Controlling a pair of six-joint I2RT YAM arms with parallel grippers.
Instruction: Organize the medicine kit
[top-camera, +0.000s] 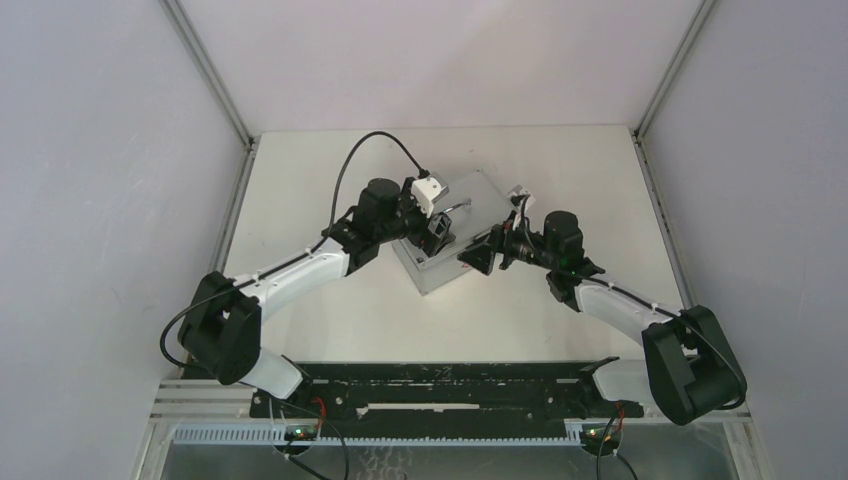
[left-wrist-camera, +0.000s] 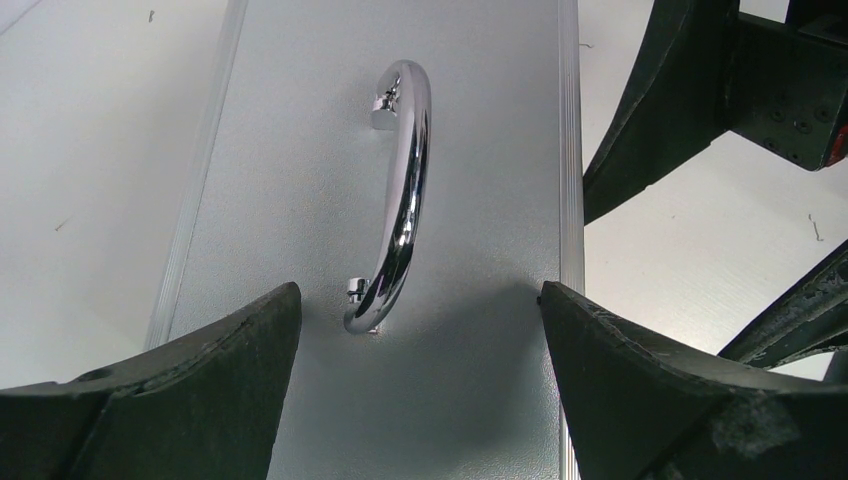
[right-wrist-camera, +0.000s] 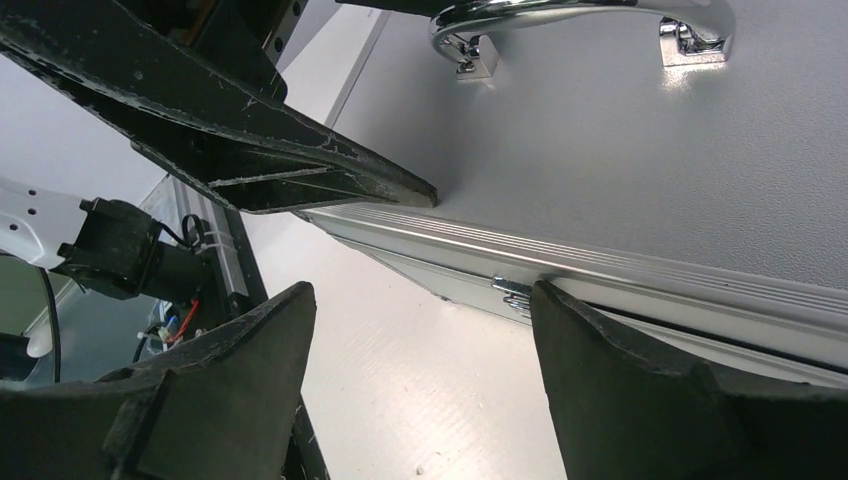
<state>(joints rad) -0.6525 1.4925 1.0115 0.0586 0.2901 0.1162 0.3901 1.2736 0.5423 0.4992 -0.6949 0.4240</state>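
The medicine kit (top-camera: 478, 197) is a grey metal box lying flat at the table's middle with its lid down. Its chrome handle (left-wrist-camera: 402, 190) lies on the lid and also shows in the right wrist view (right-wrist-camera: 580, 18). My left gripper (top-camera: 437, 238) is open and empty just above the lid, its fingers (left-wrist-camera: 210, 380) spread either side of the handle's near end. My right gripper (top-camera: 478, 260) is open and empty at the kit's front edge. Its right fingertip (right-wrist-camera: 600, 360) is at the small metal latch (right-wrist-camera: 512, 296), and its left finger is over bare table.
The white table (top-camera: 330, 330) is walled by white panels at the left, back and right. A black rail with cables (top-camera: 440, 385) runs along the near edge. The two grippers are close together over the kit; the left finger (right-wrist-camera: 260, 150) crosses the right wrist view.
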